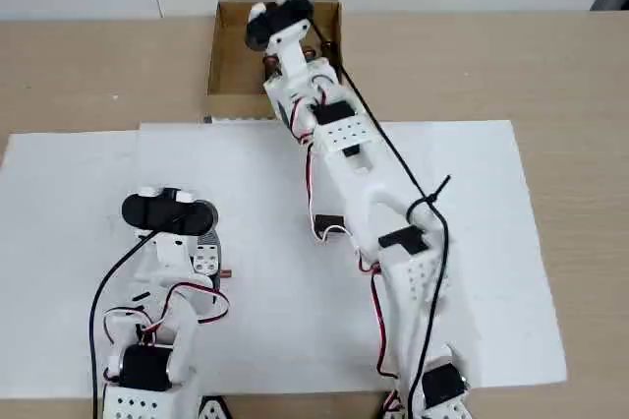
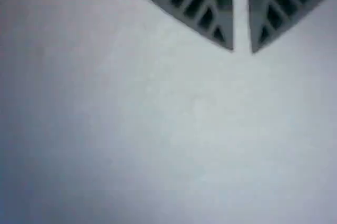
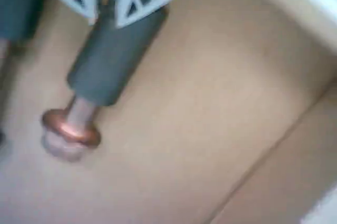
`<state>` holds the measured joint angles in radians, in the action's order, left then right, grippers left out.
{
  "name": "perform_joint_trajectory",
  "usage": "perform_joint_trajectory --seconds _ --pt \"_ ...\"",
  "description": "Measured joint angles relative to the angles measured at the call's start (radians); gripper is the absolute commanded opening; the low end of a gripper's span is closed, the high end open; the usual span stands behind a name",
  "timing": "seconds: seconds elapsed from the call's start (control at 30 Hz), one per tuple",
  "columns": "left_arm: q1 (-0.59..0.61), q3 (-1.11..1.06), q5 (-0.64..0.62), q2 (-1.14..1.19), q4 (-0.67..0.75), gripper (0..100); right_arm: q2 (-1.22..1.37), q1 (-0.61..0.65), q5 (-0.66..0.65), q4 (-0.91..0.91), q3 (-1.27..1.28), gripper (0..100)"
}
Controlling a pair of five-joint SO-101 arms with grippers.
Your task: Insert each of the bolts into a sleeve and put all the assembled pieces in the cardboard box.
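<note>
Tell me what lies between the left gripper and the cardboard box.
Bare white paper, nothing else: the high view shows that stretch from the left gripper to the cardboard box unoccupied.

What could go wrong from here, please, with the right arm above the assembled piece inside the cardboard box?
1. The right pincer is nearly shut above the sleeve, not gripping it, and the bolt sticks out of the sleeve's end; the bolt might slide out if knocked.
2. A dark piece lies close beside in the cardboard box, so the assembled piece could roll against it.
</note>
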<state>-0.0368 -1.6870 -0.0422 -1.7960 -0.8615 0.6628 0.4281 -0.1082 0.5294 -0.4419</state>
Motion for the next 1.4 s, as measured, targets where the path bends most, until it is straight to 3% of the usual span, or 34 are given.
perform_joint_trajectory --seconds 0.53,0.77,1.03,1.23,1.4 --pt "0.000 0.000 0.000 0.000 0.000 1 -0.250 0.000 -0.012 0.588 0.000 0.4" --pt "0.000 0.000 0.000 0.000 0.000 1 -0.310 0.000 -0.224 0.848 0.000 0.4" --pt "0.000 0.000 0.000 0.000 0.000 1 -0.394 0.044 -0.381 1.088 -0.003 0.6" --pt "0.000 0.000 0.000 0.000 0.000 1 -0.431 0.051 -0.459 1.135 -0.003 14.7" --pt "0.000 0.000 0.000 0.000 0.000 1 -0.440 0.054 -0.526 1.140 0.055 15.6"
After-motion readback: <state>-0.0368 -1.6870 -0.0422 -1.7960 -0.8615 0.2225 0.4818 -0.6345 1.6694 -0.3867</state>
